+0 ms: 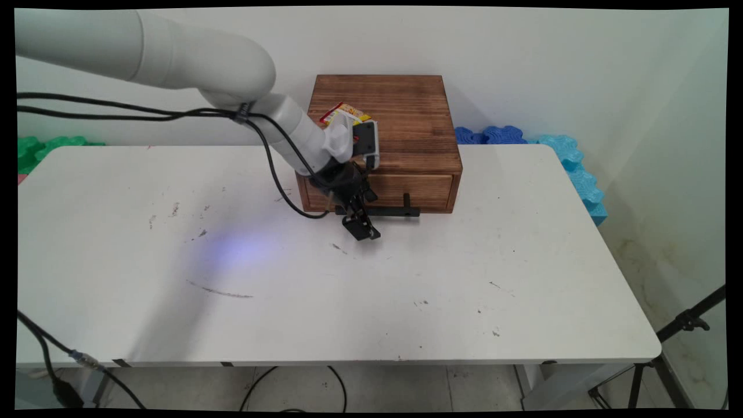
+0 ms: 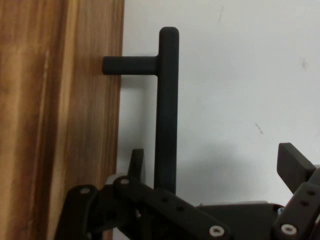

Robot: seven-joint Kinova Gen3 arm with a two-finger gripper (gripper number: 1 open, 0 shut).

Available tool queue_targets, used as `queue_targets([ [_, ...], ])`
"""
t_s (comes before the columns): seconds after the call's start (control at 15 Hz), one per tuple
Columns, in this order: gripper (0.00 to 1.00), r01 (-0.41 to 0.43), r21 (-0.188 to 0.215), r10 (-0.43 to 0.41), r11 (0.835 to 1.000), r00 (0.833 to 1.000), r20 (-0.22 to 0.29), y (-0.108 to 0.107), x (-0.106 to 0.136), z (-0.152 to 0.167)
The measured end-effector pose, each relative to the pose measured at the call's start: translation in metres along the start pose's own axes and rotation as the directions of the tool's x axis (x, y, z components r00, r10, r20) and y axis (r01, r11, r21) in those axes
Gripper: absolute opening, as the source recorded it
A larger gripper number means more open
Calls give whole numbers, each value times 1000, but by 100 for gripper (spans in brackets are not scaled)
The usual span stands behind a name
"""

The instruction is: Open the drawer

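A dark wooden box (image 1: 400, 116) stands at the table's far side, its single drawer (image 1: 432, 191) flush with the front. A black bar handle (image 1: 388, 212) juts out from the drawer front. My gripper (image 1: 361, 225) hangs low at the handle's left end, just above the table. In the hand view the gripper (image 2: 215, 157) is open, and the handle bar (image 2: 166, 110) runs between the fingers, close to the left finger (image 2: 136, 161) and far from the right one (image 2: 294, 165). The wooden drawer front (image 2: 60, 120) fills the left side. A red and yellow snack packet (image 1: 343, 112) lies on the box's top, partly hidden by my wrist.
The white table (image 1: 406, 290) stretches wide in front of the box. Blue foam pieces (image 1: 551, 148) lie behind the table's right corner and green ones (image 1: 40, 148) at the far left. A black tripod (image 1: 679, 325) stands off the right edge. Black cables (image 1: 273, 168) hang from the arm.
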Motion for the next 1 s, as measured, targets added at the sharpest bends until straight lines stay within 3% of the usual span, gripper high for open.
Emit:
queue_targets([
  [1.0,100,-38,-10,39,999,999,38,7,0,35],
])
